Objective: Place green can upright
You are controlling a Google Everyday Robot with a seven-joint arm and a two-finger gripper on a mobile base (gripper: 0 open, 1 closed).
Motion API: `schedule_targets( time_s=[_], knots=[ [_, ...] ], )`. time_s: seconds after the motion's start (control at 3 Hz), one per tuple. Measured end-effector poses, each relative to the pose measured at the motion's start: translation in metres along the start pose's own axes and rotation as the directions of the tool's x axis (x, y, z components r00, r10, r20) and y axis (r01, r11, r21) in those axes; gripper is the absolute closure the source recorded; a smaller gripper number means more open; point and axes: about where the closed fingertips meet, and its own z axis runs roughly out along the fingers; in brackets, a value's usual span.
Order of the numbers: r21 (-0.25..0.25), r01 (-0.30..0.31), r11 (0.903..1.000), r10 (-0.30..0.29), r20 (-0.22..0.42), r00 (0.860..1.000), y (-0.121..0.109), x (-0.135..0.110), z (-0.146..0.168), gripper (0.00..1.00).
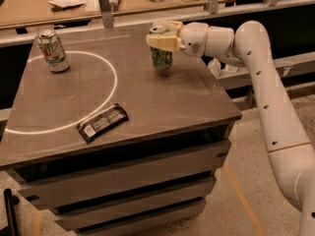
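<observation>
The green can (161,57) stands upright on the grey table (162,102), toward its back right part. Its body is dark green with pale lettering and a silver top. My gripper (160,37) reaches in from the right on the white arm and is opening at the can's upper part, its cream fingers (162,42) around the rim. The can's bottom rests on or just above the tabletop.
A white-and-green can with a red logo (53,50) stands at the back left. A black snack bar wrapper (102,122) lies near the front middle. A white circle line (114,77) is drawn on the table. A wooden bench with clutter (74,1) runs behind.
</observation>
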Motion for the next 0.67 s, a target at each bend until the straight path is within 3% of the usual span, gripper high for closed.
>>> schedule_targets(
  time_s=[0.67],
  knots=[
    [-0.010, -0.010, 0.9999, 0.010, 0.012, 1.000, -0.027, -0.004, -0.016, 0.19]
  ],
)
